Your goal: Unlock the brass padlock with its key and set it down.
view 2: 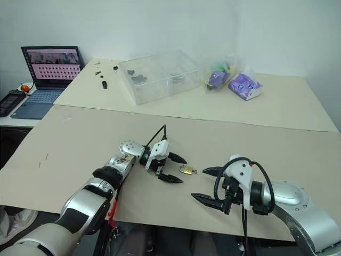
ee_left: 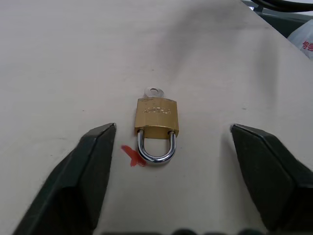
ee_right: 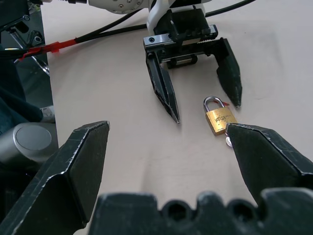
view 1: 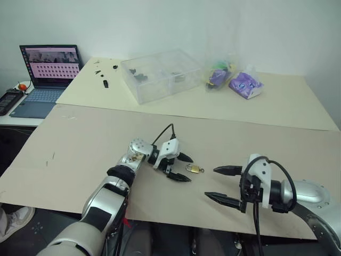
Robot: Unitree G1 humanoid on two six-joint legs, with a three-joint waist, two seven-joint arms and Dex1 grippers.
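- Brass padlock (view 1: 194,168) lying flat on the tan cardboard tabletop (view 1: 80,144), low centre of the left eye view, shackle (ee_left: 156,148) closed and turned toward the left gripper (view 1: 180,167).
- Key (ee_left: 153,93) seated in the lock's far end, just its silvery head peeking past the body.
- Left gripper jaws parted on either side of the padlock, touching nothing; lock lying just ahead of the tips, nearer one finger than the other.
- Right gripper (view 1: 220,184) low right of the left eye view, jaws wide and empty, pointed at the lock from the key side.
- Probably best: ease forward until the brass body sits between the pads, centre it, then close on the flat flanks, not the shackle.
- Keep the key end clear for the right gripper.
- Risk: small lock sliding on the cardboard if one finger lands first.
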